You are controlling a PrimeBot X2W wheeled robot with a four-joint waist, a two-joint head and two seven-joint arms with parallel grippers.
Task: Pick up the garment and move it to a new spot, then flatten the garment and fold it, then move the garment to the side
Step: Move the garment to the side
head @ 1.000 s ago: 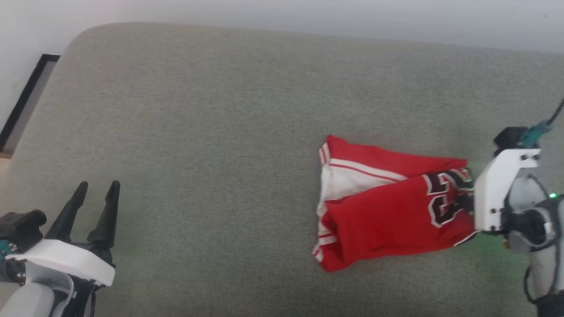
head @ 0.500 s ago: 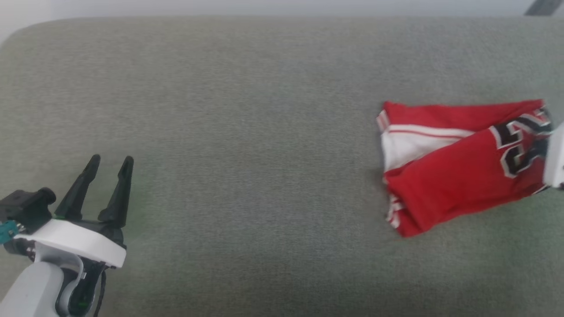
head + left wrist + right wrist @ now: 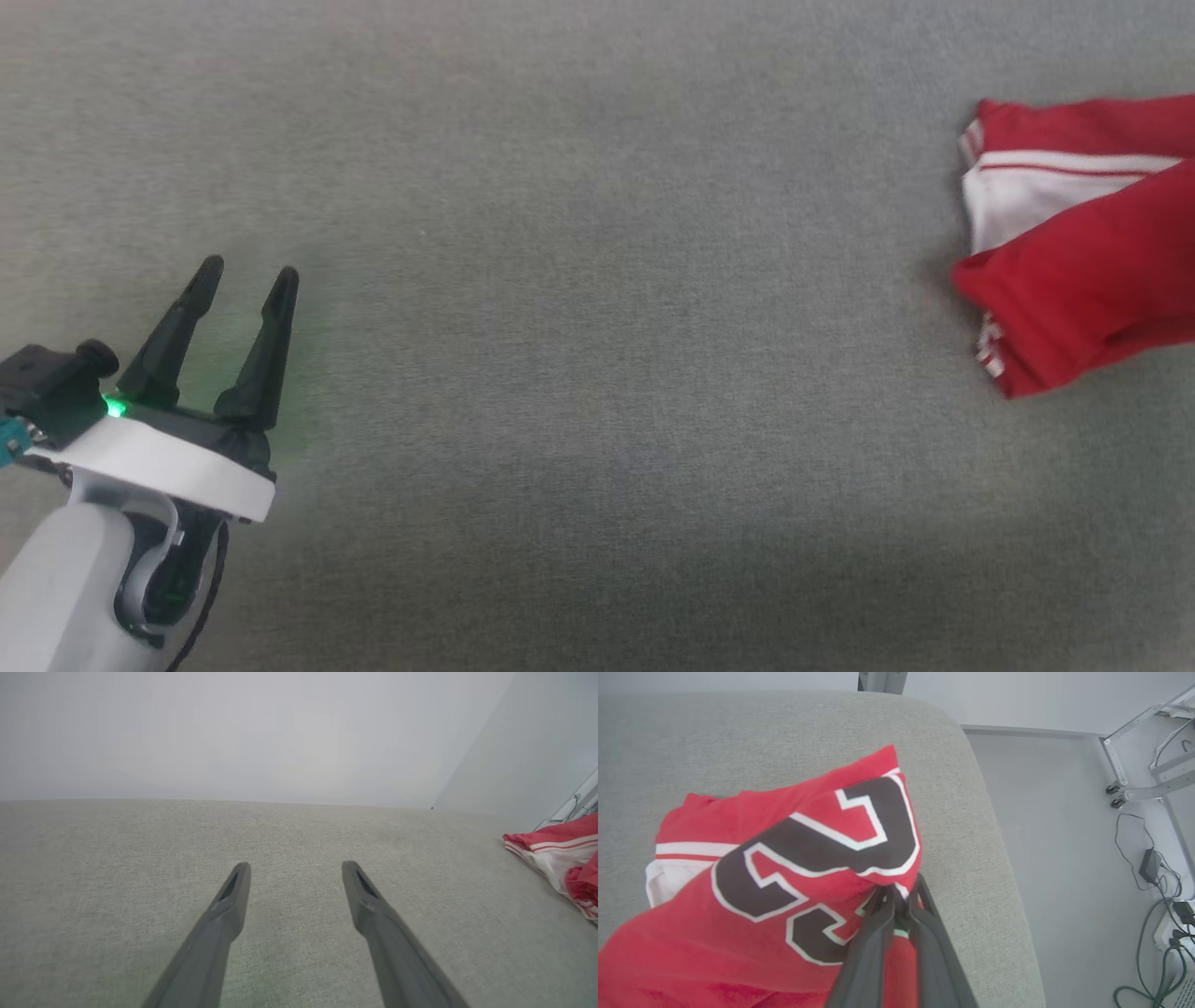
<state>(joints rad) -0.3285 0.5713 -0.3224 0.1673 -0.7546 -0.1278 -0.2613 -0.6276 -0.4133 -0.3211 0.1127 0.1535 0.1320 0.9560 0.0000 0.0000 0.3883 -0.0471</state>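
The left gripper [image 3: 248, 273] sat low at the left, fingers [image 3: 268, 345] spread wide, pointing up; the right gripper [image 3: 900, 889] had its fingers pinched tight on the garment [image 3: 668, 952].

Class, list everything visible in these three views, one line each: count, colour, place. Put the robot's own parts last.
garment: one, red with white and dark lettering, crumpled near the cushion's corner
cushion: one, grey, beneath the garment
wall: one, pale grey, behind the cushion
floor: one, pale grey, beside the cushion
metal frame: one, grey, on casters on the floor
adaptor: one, dark, cabled, on the floor
left gripper: one, dark fingers, open over bare cushion
right gripper: one, dark fingers, shut on the garment
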